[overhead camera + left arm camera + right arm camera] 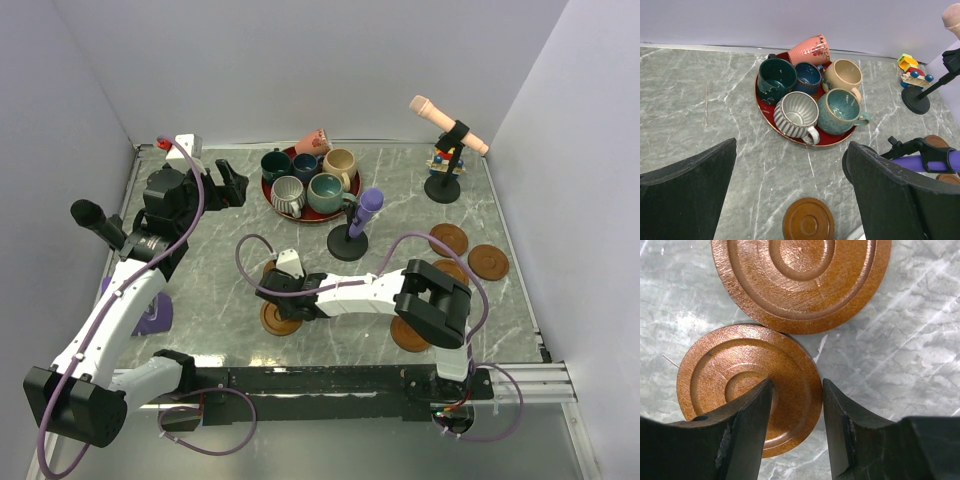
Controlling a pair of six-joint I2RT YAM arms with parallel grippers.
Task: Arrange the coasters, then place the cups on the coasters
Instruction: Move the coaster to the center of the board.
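Observation:
Several cups [310, 180] stand on a red plate [268, 192] at the back; the left wrist view shows grey ribbed [796, 114], teal [840, 111], beige [842, 75], dark green [776, 79] and dark blue [807, 76] ones upright, and a pink one [810, 50] tipped over. My left gripper [228, 185] [792, 150] hangs open to the plate's left. My right gripper [283, 290] [797, 390] is low over a coaster [740, 375], one finger on its face and the other just outside its rim. A second coaster [800, 280] touches it. More coasters [449, 239] [488, 262] [408, 335] lie at the right.
A purple microphone [368, 208] on a black base [348, 243] stands between the plate and my right arm. A peach microphone [450, 125] and a small toy [440, 160] are at the back right. White walls close in the table.

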